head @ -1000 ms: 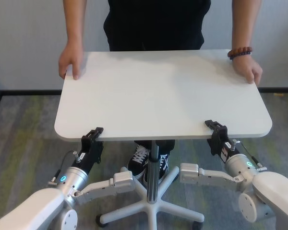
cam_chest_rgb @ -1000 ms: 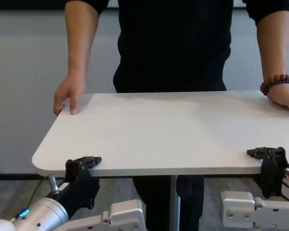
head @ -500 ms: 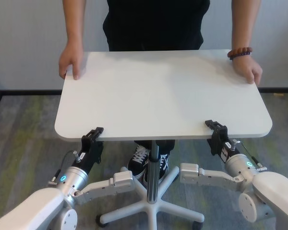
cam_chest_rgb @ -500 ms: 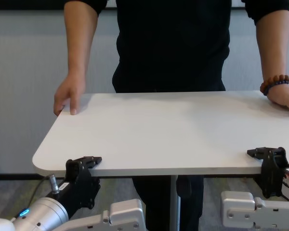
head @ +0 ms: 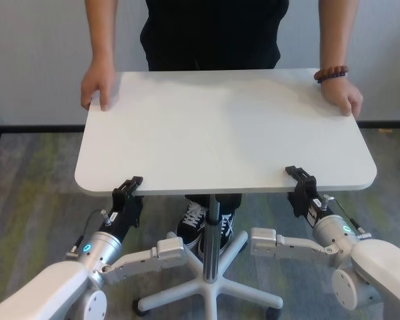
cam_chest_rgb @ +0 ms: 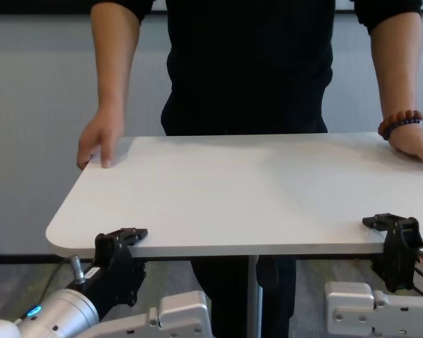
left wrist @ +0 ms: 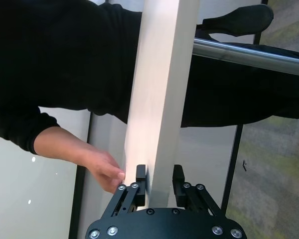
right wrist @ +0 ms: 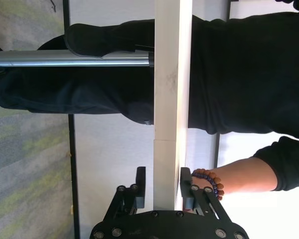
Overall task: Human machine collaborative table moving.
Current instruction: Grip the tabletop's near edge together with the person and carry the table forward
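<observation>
At about 8 o'clock in the head view, the left gripper [head: 128,189] was clamped on the near edge of the table [head: 220,127]; its wrist view showed one finger [left wrist: 141,175] on each face of the board, both pressed against it. Up at 10 o'clock, one hand of the human [head: 98,85] rested on the far corner on that side, fingers curled over the rim. The white tabletop filled the centre of the scene, level, carried on its single post [head: 214,220] above a wheeled star base [head: 210,283], with the human's shoes [head: 205,223] just behind the post. At 2 o'clock the hand with the bead bracelet [head: 331,73] lay on the opposite far corner. At 4 o'clock the right gripper [head: 301,181] was around the table's near edge but not closed on it, a gap showing between its lower finger and the board.

The likely risks: both grippers spanned only a thin lip of the edge, so a sudden push or pull by the human could slide the board out of the fingers. If the arms moved unevenly, the top might twist about the post, or the base could roll into the human's feet.
</observation>
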